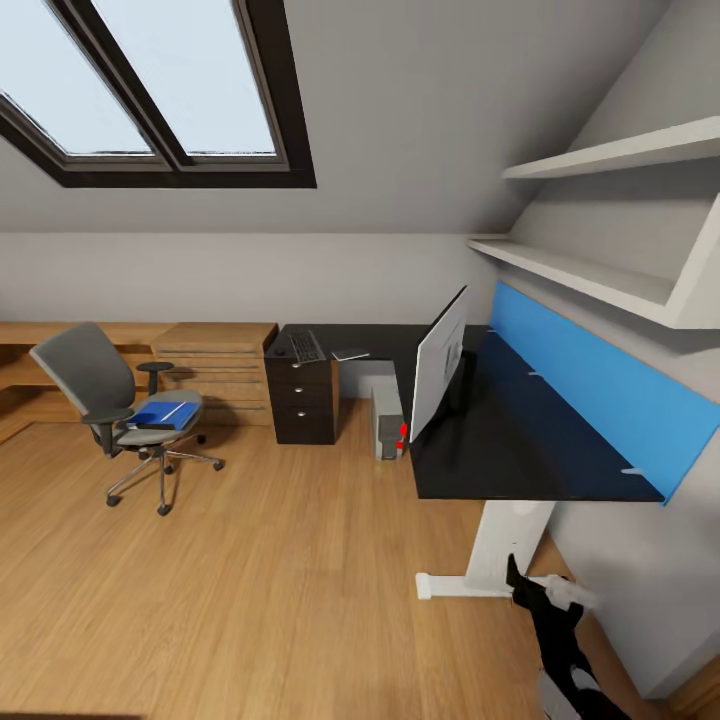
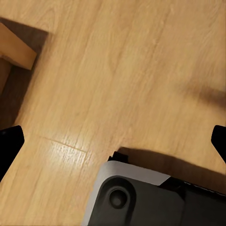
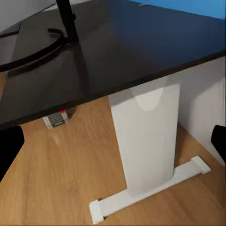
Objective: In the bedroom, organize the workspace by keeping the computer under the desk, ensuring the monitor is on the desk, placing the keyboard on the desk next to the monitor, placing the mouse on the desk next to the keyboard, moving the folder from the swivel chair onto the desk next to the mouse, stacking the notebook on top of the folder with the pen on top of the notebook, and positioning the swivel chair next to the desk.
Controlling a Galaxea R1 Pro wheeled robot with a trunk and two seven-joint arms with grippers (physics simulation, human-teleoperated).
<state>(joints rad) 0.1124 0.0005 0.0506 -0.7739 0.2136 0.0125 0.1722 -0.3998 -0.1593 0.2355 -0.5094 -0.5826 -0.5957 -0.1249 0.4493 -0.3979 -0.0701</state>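
Facing the surface [image 1: 520, 440] with both pincers spread and empty, I judge the folder [image 1: 165, 413] on the swivel chair [image 1: 110, 400] at ten o'clock comes next, so I must roll there first.

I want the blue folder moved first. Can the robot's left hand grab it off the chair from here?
Probably not yet. The folder lies on the swivel chair far across the wood floor, while the left wrist view shows the left hand open over bare floor beside the robot's own base. Nothing blocks the way; the robot likely has to drive closer.
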